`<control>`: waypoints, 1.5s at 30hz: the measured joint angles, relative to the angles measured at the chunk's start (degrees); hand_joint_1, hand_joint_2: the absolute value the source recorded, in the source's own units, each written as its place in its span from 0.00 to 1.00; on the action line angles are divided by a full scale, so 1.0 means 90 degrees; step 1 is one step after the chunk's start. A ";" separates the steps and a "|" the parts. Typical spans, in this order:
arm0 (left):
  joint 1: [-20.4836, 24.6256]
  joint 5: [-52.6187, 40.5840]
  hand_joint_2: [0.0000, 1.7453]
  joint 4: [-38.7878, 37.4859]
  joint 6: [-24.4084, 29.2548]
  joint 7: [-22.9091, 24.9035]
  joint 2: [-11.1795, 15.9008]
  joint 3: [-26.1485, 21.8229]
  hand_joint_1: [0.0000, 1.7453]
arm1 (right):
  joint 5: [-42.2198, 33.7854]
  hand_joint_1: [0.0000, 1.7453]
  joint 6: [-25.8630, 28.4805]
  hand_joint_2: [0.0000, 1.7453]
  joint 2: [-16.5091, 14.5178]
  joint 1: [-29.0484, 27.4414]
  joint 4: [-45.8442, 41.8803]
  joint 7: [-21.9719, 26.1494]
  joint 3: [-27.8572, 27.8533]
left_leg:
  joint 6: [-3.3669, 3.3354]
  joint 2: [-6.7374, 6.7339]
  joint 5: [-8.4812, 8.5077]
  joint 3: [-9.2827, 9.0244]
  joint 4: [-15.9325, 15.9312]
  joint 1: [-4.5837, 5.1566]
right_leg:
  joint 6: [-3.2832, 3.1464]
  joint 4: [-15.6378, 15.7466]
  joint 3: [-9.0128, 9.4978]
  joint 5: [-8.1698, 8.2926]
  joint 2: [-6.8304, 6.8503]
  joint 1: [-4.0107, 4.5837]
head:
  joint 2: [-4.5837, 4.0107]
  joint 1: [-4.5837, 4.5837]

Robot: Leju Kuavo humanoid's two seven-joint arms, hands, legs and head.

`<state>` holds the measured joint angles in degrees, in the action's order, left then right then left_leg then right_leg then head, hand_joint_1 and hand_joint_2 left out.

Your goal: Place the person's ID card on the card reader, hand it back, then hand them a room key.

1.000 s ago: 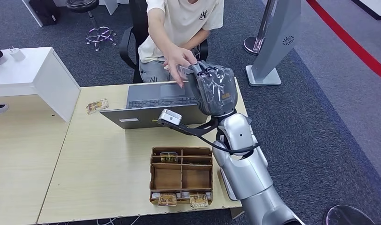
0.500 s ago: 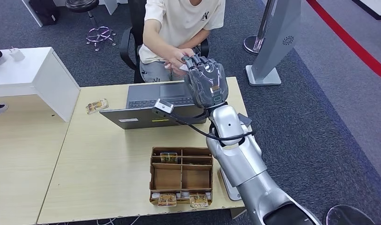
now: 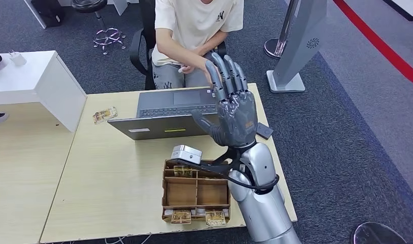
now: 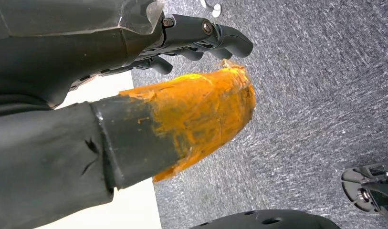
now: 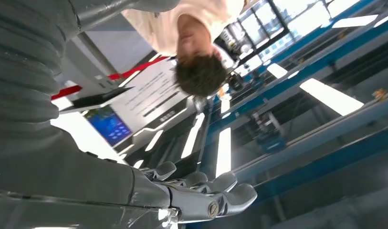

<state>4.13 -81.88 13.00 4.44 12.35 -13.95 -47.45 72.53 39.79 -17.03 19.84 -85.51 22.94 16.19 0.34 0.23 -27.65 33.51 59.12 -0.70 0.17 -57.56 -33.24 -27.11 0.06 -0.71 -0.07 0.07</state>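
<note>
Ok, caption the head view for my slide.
Robot's right hand raised open above the laptop, facing the seated person; wooden organizer of cards on the table.

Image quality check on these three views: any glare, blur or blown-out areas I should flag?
Head view: even light, sharp, soft shadows, right hand crisp above the laptop. Left wrist view: left hand very close and soft, a pale surface beside it nearly blown out, carpet in focus. Right wrist view: turned upside down, ceiling light strips blown out, screen bright, right hand's near cover blurred.
</note>
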 joint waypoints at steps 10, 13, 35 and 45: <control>-0.0003 0.0316 0.00 0.0000 0.0188 0.0048 -0.0048 -0.0253 0.00 | -0.1576 0.30 0.0004 1.00 0.0036 -0.1315 -0.1491 0.1031 -0.0314 | -0.0002 -0.0001 -0.0001 -0.0001 0.0001 0.0004 | 0.0000 0.0003 0.0001 0.0001 0.0000 -0.0002 | 0.0001 -0.0005; -0.0002 0.0427 0.00 0.0000 0.0256 0.0072 -0.0065 -0.0348 0.00 | -0.1723 0.97 0.0004 1.00 0.0099 -0.1843 -0.1757 0.1237 -0.0318 | -0.0003 -0.0001 -0.0005 -0.0001 0.0001 0.0002 | 0.0001 0.0004 0.0000 -0.0003 0.0001 -0.0002 | 0.0001 -0.0005; 0.0004 0.0589 0.00 0.0000 0.0501 0.0161 -0.0106 -0.0612 0.00 | -0.1056 0.17 0.0004 1.00 0.0128 -0.3465 -0.1858 0.0617 -0.0172 | 0.0004 -0.0002 -0.0012 -0.0001 -0.0002 0.0000 | -0.0001 0.0003 0.0003 -0.0007 0.0000 0.0000 | 0.0001 -0.0004; 0.0009 0.0499 0.00 0.0000 0.0500 0.0169 -0.0104 -0.0613 0.00 | -0.0003 0.27 0.0004 1.00 0.0175 -0.3285 -0.1353 0.0048 -0.0090 | 0.0004 -0.0002 -0.0012 -0.0001 -0.0002 -0.0001 | -0.0001 0.0003 0.0003 -0.0007 0.0000 0.0000 | 0.0001 -0.0005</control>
<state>4.21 -77.39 13.00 8.94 13.88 -14.88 -52.96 72.50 39.82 -15.46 -9.72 -97.68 23.37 15.38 0.38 0.21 -27.76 33.49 59.10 -0.71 0.16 -57.53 -33.21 -27.17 0.06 -0.71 -0.07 0.02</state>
